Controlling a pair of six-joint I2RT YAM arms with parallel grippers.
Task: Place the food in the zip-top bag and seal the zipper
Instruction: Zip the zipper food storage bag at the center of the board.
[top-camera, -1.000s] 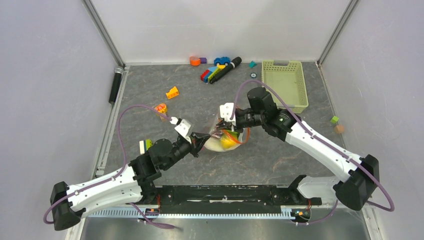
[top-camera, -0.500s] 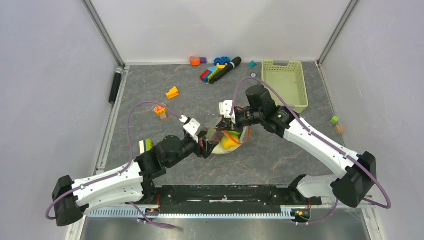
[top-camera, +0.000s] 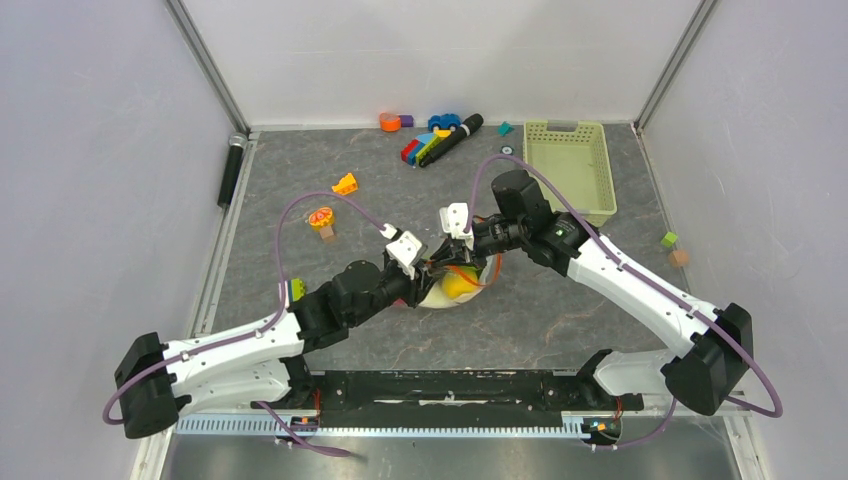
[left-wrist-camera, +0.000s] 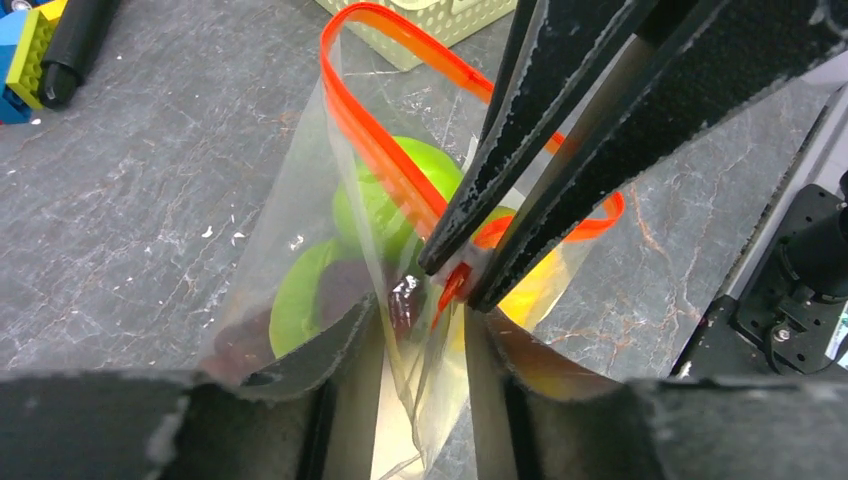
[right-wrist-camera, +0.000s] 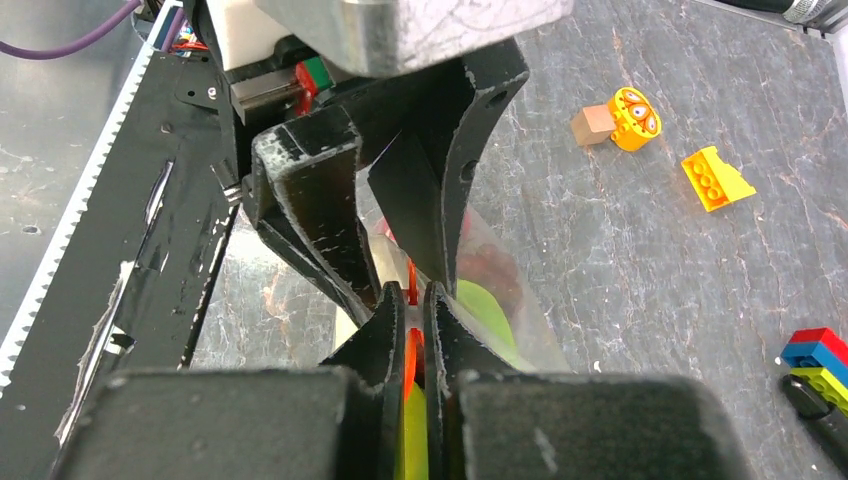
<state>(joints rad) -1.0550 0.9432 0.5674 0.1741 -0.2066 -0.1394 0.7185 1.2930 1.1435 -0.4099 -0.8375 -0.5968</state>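
Several blocks and a basket lie beyond the bag.

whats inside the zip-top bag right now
Through the clear zip-top bag show two green fruits, a yellow fruit and a dark red piece. Anything deeper is covered by the open left pincer and the right pincer, shut on the zipper.

Bright, even diffuse light from overhead; only soft shadows under the arms on the tabletop. Top view sharp. Wrist views: close fingers slightly soft, faint sheen on the zip-top bag film, wide-angle stretch toward edges.
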